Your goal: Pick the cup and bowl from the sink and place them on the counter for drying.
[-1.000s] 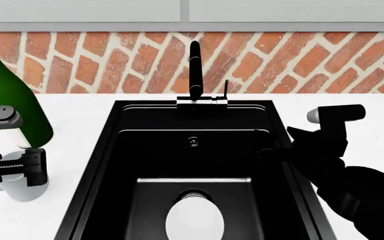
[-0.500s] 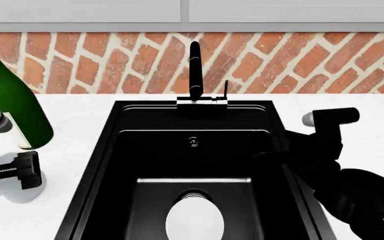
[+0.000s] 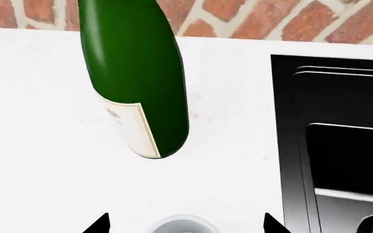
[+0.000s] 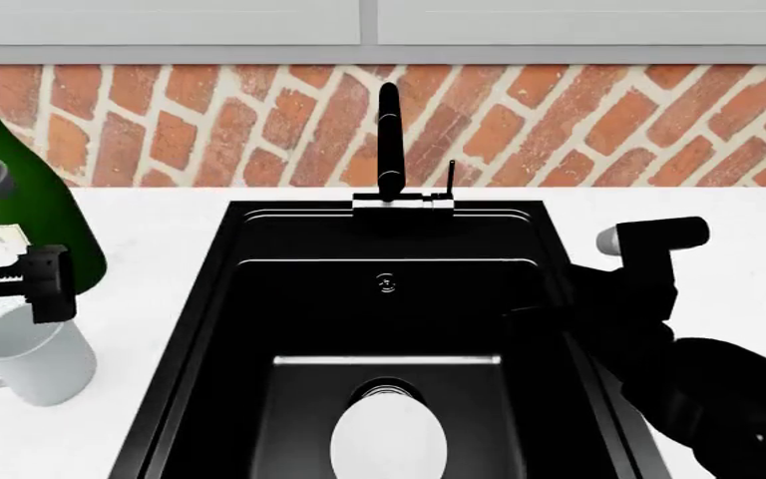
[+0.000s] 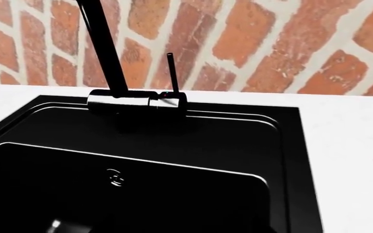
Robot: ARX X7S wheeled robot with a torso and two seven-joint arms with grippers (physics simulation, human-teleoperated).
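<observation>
Both fingers' states are unclear; the cup (image 4: pixel 40 359) stands on the counter (image 4: pixel 157 299) near the sink (image 4: pixel 210 299) edge.

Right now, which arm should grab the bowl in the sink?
Probably the right. Its end effector hangs at the sink's right edge, nearer the bowl. The left end effector is over the counter, above the cup near the bottle.

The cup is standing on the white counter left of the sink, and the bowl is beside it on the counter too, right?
Not quite. The cup does stand on the counter left of the sink, but the bowl is not beside it: the head view shows it lying inside the sink, near the front.
</observation>
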